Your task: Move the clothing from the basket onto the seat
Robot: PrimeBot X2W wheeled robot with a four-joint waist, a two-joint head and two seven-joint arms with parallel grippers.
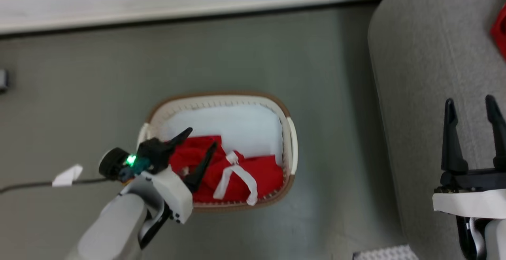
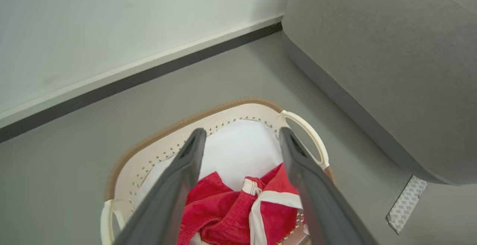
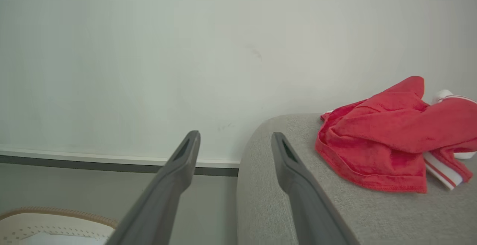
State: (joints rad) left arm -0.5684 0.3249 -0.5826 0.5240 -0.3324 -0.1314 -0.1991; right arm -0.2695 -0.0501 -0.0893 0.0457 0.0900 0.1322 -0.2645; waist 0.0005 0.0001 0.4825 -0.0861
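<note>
Red clothing (image 1: 233, 173) with white straps lies in the near half of the cream basket (image 1: 290, 141) on the floor; the far half shows its white bottom. My left gripper (image 1: 203, 138) hangs open well above the basket, fingers spread over it with nothing between them. In the left wrist view the clothing (image 2: 227, 211) sits between and below the left gripper (image 2: 238, 135), inside the basket (image 2: 156, 148). More red clothing (image 3: 387, 148) lies on the grey seat (image 3: 283, 200). My right gripper (image 1: 472, 106) stands open over the seat (image 1: 427, 74), empty, seen also as the right gripper (image 3: 234, 137).
A wall and skirting board (image 1: 189, 11) run along the far side of the grey floor. A cable with a white tag (image 1: 67, 176) runs from my left wrist off to the left, above the floor. A patterned grey strip (image 2: 406, 204) sits by the seat's foot.
</note>
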